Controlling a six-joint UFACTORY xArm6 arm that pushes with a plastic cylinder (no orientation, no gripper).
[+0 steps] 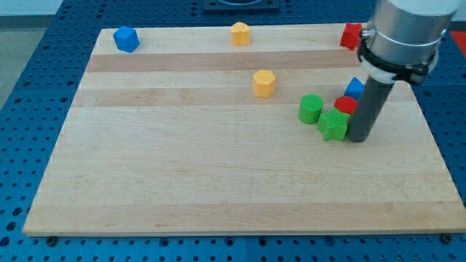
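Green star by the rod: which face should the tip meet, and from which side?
No jaws here, only my tip, so push rather than grip. It sits at the green star's right edge. That right side is probably best: the red block and green cylinder crowd its top and left.

Eight small coloured blocks lie on the pale wooden board (218, 175). Two are blue: one chunky blue block (126, 38) and one partly hidden blue block (354, 86). Two are yellow (240, 33) (264, 83), two are red (352, 35) (345, 105), and two are green: a green cylinder (311, 108) and a green star-like block (334, 125).
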